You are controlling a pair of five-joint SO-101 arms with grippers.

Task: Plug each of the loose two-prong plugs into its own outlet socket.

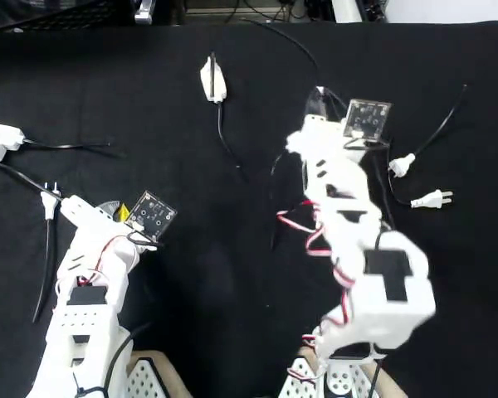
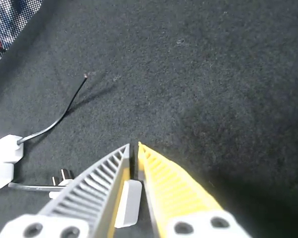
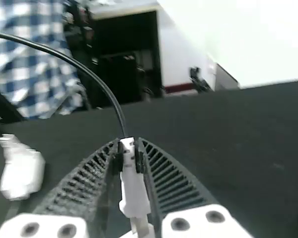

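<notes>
My left gripper (image 1: pixel 109 209) (image 2: pixel 134 147) hangs shut over bare black cloth, with nothing between its grey and yellow fingers. A loose two-prong plug (image 1: pixel 50 201) (image 2: pixel 62 177) lies just beside it, and a white outlet socket (image 1: pixel 0 141) (image 2: pixel 5 159) sits farther out at the table's left edge. My right gripper (image 1: pixel 319 101) (image 3: pixel 128 146) is shut on a white plug (image 3: pixel 131 187) whose black cable (image 3: pixel 84 72) arcs away. A second white socket (image 1: pixel 213 80) (image 3: pixel 20 172) lies to its left. Two more loose plugs (image 1: pixel 402 166) (image 1: pixel 432 199) rest at the right.
Black cables (image 1: pixel 228 149) trail across the black cloth (image 1: pixel 232 274) between the arms. A loose cable end (image 1: pixel 108 145) (image 2: pixel 84 76) lies ahead of the left gripper. A person in a checked shirt (image 3: pixel 25 59) and dark equipment stand beyond the table's far edge.
</notes>
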